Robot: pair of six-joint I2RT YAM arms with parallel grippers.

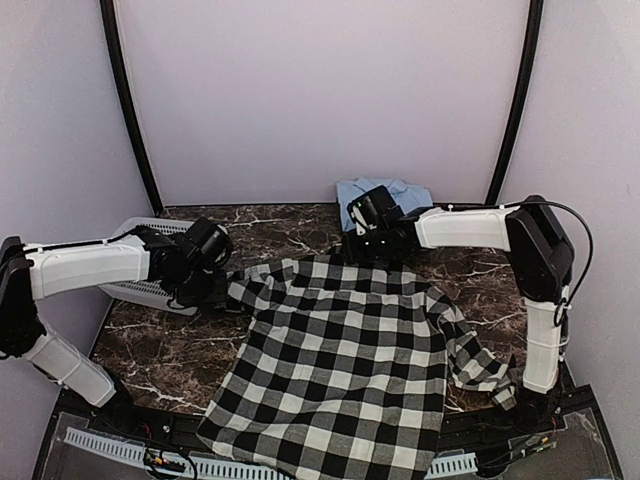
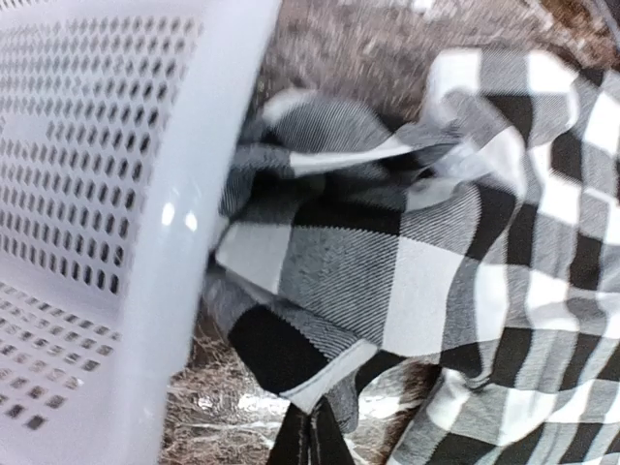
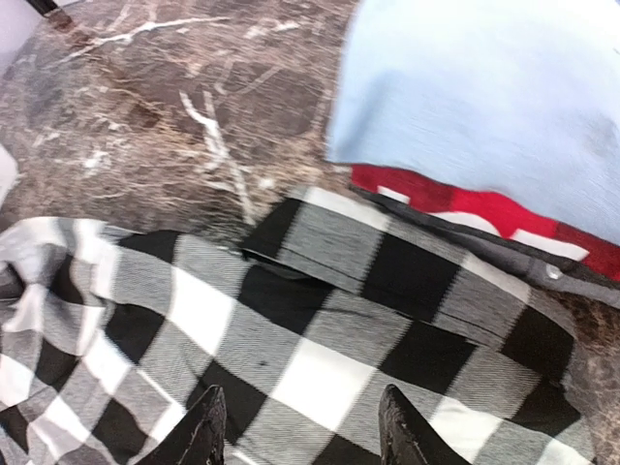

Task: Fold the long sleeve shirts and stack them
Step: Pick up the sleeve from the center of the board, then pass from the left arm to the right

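The black-and-white check shirt (image 1: 340, 360) lies spread on the marble table, its hem hanging over the near edge. My left gripper (image 1: 205, 285) is shut on the shirt's left sleeve cuff (image 2: 320, 320) beside the basket. My right gripper (image 1: 365, 240) is open, its fingertips (image 3: 208, 431) hovering over the shirt's collar area (image 3: 387, 281). The light blue shirt (image 1: 385, 192) lies folded at the back, and in the right wrist view (image 3: 494, 97) it rests on the red shirt (image 3: 484, 208).
The grey perforated plastic basket (image 1: 145, 262) stands at the left edge of the table, close to my left gripper; its wall fills the left of the left wrist view (image 2: 97, 242). A sleeve (image 1: 475, 365) trails toward the right arm's base.
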